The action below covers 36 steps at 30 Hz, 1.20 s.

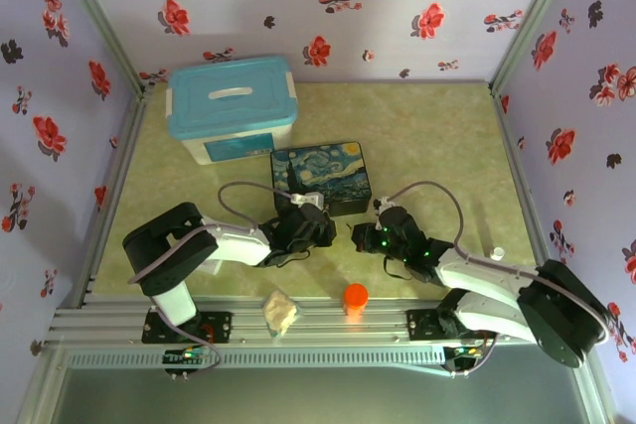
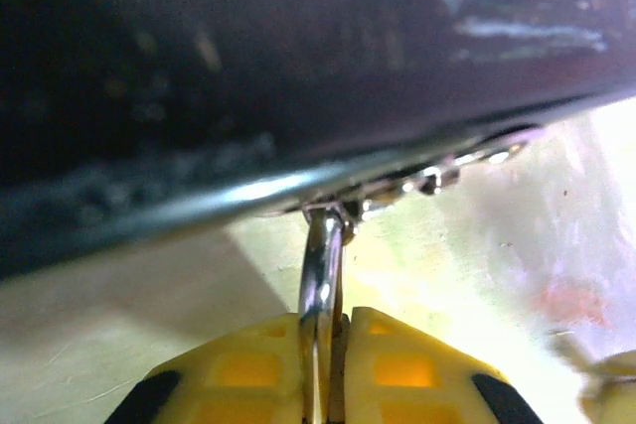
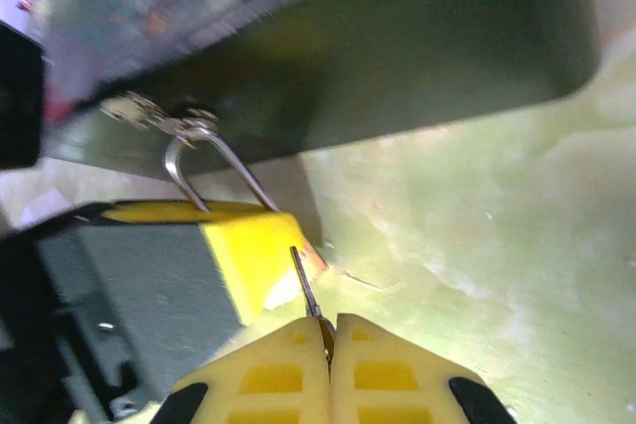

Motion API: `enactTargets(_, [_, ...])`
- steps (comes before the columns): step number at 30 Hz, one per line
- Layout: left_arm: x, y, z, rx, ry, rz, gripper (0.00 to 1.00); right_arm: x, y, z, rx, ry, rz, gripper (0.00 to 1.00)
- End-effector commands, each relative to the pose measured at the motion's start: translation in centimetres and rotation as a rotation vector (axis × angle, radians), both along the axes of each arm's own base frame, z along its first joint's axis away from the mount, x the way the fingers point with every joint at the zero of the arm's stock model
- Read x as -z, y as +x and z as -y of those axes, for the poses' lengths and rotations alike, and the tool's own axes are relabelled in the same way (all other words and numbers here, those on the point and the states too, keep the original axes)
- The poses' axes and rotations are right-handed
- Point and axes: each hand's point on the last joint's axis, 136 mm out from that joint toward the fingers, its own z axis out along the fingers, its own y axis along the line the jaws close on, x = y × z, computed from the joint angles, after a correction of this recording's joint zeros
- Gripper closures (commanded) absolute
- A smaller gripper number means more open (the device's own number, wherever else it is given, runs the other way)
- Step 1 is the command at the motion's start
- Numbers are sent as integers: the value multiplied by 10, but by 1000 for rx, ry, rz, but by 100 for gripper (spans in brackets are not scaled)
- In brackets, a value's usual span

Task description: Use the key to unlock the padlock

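Observation:
The padlock hangs by its thin silver shackle from the latch of the painted tin. My left gripper is shut on the padlock just below the tin's front edge, and its yellow fingers hide most of the body. In the right wrist view the shackle loops up to the latch, and a brass-coloured corner peeks out beside the left finger. My right gripper is shut on the key. The key's thin dark blade points at that corner, its tip close to it.
A blue-lidded box stands behind the tin at the back left. An orange cap and a pale crumpled lump lie near the front rail between the arm bases. The two grippers face each other closely.

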Motion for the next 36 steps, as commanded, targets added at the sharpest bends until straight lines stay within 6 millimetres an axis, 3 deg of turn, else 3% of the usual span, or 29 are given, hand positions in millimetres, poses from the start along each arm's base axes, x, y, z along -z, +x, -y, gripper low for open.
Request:
enactTargets(1, [-19, 7, 10, -19, -65, 4, 97, 3, -1, -5, 4, 52, -10, 100])
enactTargets(5, [-10, 7, 8, -31, -60, -14, 98, 9, -1, -4, 18, 60, -21, 100])
enactTargets(11, [16, 6, 1, -92, -112, -43, 86, 15, -4, -4, 16, 66, -40, 100])
enactTargets(17, [16, 5, -10, -121, -72, -3, 71, 17, -4, 0, 23, 40, -39, 100])
enactTargets(26, [27, -1, -13, -124, -8, 1, 71, 16, -1, 1, 25, 12, -28, 100])
enactTargets(29, [29, -8, -20, -147, 81, 52, 61, 19, -1, 2, 32, 14, -33, 100])
enactTargets(32, [33, -6, -21, -146, 83, 63, 62, 19, -1, 5, 42, 11, -26, 100])
enactTargets(36, [35, -6, -16, -130, 88, 60, 71, 20, -1, 7, 48, 5, -25, 100])
